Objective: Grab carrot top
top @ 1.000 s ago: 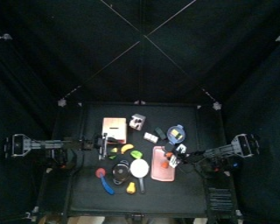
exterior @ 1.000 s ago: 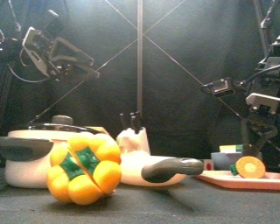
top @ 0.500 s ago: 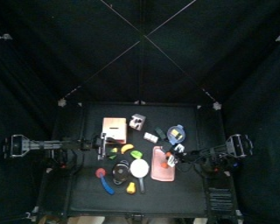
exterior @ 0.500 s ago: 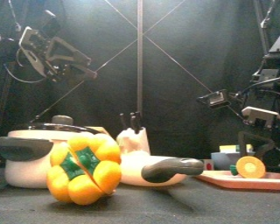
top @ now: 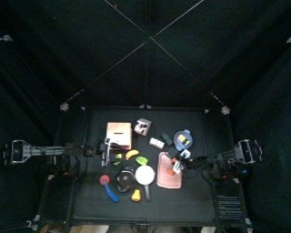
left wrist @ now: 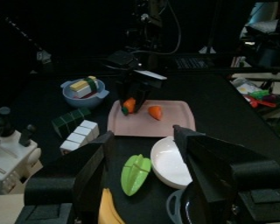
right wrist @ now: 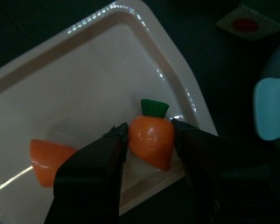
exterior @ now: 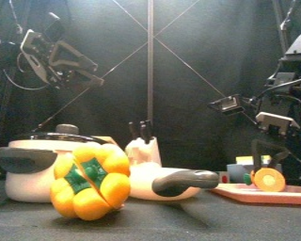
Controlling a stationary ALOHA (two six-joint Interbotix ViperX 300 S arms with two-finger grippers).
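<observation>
Right gripper (right wrist: 150, 162) hangs over the pink tray (right wrist: 73, 96), jaws parted either side of the carrot top (right wrist: 152, 138), touching it on both flanks; the carrot top is gripped. Left gripper (left wrist: 143, 166) wide open, empty, raised above the table's left part.

Counts, largest first:
- Table (top: 191, 202): one, black, small, penned by black curtains (top: 39, 55) on three sides.
- Arms: two. Right arm (exterior: 277, 113) comes down at the table's right edge; left arm (exterior: 46, 52) is held high on the left.
- Pot (exterior: 34, 165): one, white, dark handle, at the front left.
- Tray: one, pale pink, raised rim, near the table's right edge.
- Yellow bell pepper (exterior: 90, 182): one, green core facing the front edge.
- White bowl (left wrist: 175, 162): one, beside the tray.
- Carrot pieces: two. Top piece with green cap sits close to the tray's rim; the second orange piece (right wrist: 55, 157) lies apart from it on the same tray.
- Green leaf-shaped item (left wrist: 136, 173): one, next to the bowl.

Room: tray floor bare between the two carrot pieces; rim runs just past the carrot top's green cap. Table middle is crowded with small items, too small to sort from above. Far corners of the table lie open.
</observation>
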